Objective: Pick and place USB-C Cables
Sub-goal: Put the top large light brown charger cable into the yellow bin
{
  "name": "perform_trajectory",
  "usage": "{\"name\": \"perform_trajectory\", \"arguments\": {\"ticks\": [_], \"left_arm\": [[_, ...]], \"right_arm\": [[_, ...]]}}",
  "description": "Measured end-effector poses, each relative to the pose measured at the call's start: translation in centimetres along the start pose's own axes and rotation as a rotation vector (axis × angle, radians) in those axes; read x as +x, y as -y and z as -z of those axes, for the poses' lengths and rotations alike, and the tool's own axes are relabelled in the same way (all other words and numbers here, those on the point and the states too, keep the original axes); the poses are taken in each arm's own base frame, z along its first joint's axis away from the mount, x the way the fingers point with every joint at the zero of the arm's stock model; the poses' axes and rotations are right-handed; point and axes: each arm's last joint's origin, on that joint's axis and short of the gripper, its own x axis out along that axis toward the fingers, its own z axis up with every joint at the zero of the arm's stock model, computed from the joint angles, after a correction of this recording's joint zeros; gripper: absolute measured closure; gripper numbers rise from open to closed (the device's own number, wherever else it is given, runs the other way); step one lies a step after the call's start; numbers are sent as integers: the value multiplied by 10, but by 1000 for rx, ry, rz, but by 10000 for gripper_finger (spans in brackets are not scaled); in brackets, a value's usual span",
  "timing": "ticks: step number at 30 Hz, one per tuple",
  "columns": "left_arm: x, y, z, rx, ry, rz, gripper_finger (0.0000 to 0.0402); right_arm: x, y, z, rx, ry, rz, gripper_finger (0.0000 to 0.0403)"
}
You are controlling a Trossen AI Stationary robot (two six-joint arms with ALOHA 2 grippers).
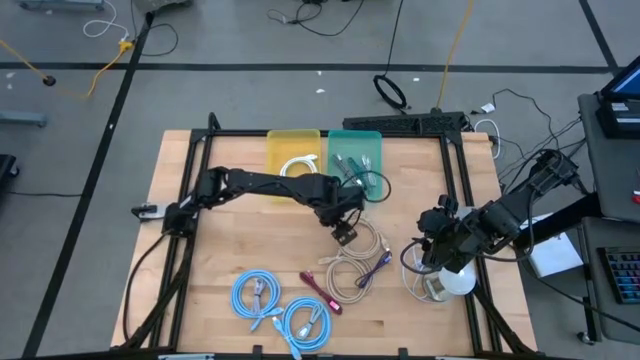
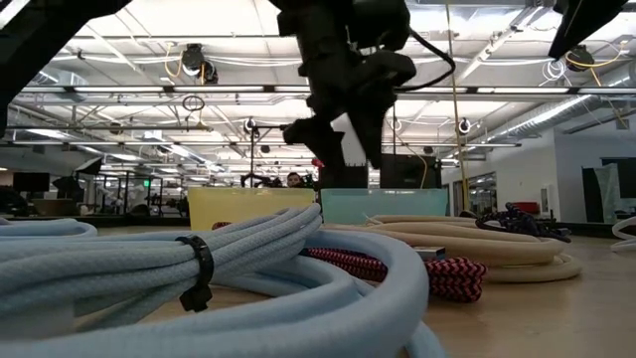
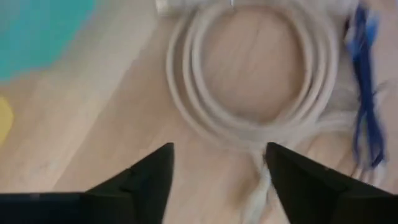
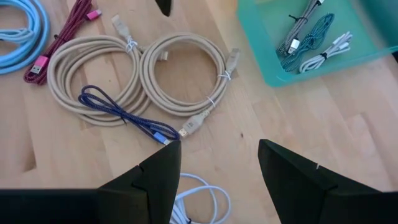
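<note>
Your left gripper, jaws apart and empty, hovers mid-frame over a beige coil; lower and close (right gripper waits open).

Two arms, two grippers – left gripper, right gripper.
Two bins: yellow bin, teal bin.
Two light blue coils – near table's front edge.
Two beige coils.
One maroon cable, one purple cable.
Three small cables in teal bin, by right wrist view.
</note>
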Motion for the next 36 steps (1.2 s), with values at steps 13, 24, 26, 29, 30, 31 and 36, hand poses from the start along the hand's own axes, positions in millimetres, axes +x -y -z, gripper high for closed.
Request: {"name": "perform_trajectory", "arguments": {"ticks": [13,24,26,29,30,31,36], "left_arm": [[50,15,5,-30,-37,53,115],[70,30,19,-25,-42,11,267],[70,28,16,-31,-37,22,347],[70,25,13,-42,-44,38,380],[70,24,12,-51,-47,46,381],[69,24,11,-53,-49,51,385],[42,30,6,-24,17,47,391]], "right_arm": [[0,-1,0,23,-18,-19,193],[0,-2,-1,32,-10,-33,193],[0,-2,-1,32,-9,-34,193],[0,-3,-1,33,-4,-38,193],[0,-3,-1,33,-4,-38,193],[0,-3,-1,32,-4,-37,193],[0,-3,-2,29,6,-30,193]]}}
